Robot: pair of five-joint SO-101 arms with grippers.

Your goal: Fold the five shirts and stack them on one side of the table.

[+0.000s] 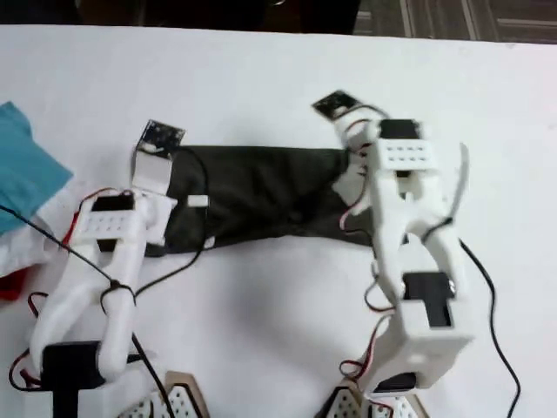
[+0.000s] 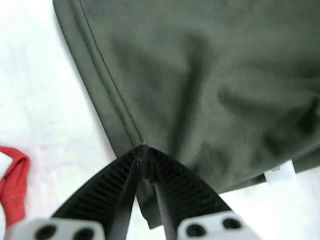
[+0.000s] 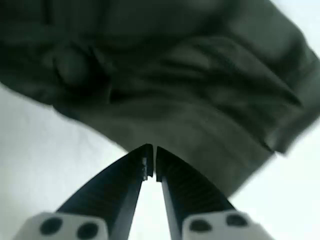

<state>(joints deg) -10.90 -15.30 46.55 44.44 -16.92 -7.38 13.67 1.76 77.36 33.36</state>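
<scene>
Green shirt (image 1: 261,192), white label (image 2: 280,175) unreadable, left hand (image 2: 145,159), right hand (image 3: 151,157) pinching edge

Bright, diffuse light washes the white table (image 1: 278,296) almost to glare. Beside my jaws the shadows lie faint and soft. The dark shirt (image 1: 261,196) swallows light, its creases toward three o'clock nearly black.

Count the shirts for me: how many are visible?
3 by colour: dark green shirt in the middle, teal shirt at the left edge, red shirt beside it. White cloth between those may be a fourth; others may be hidden.
</scene>
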